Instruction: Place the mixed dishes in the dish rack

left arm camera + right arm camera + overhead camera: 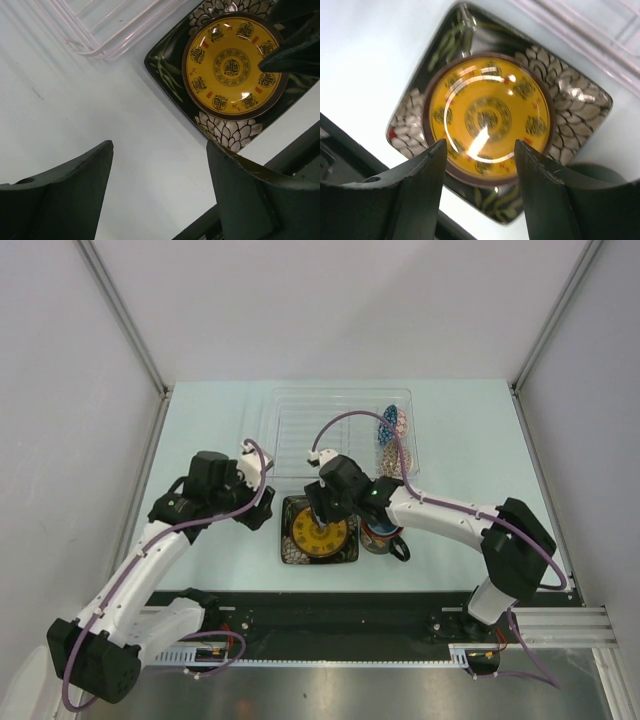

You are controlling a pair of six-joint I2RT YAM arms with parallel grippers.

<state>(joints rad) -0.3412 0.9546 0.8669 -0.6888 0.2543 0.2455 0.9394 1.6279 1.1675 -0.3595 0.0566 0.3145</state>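
- Dish rack [300, 425]: clear tray at the far middle of the desk [210, 425]. One corner of it shows at the top of the left wrist view.
- Blue-white mosaic bowl [388, 432]: inside the rack, at its right end, standing on edge rather than flat.
- Dark square plate [292, 545]: flat on the desk, just in front of the rack's near wall and outside it.
- Yellow plate [325, 537]: lies centred on the square plate, outside the rack.
- Mug [380, 538]: upright on the desk, just beside the right edge of the square plate, handle toward the near right. The right arm partly covers it.
- Right fingers [480, 145]: parted about halfway and holding nothing. They are positioned directly above the yellow plate [487, 117], and in the wrist view the gap frames its near portion. Whether the tips touch the plate cannot be told.
- Left fingers [159, 147]: spread wide and empty, with only bare desk between them. They are positioned left of the square plate [167, 62], apart from it, near the rack's near-left corner.
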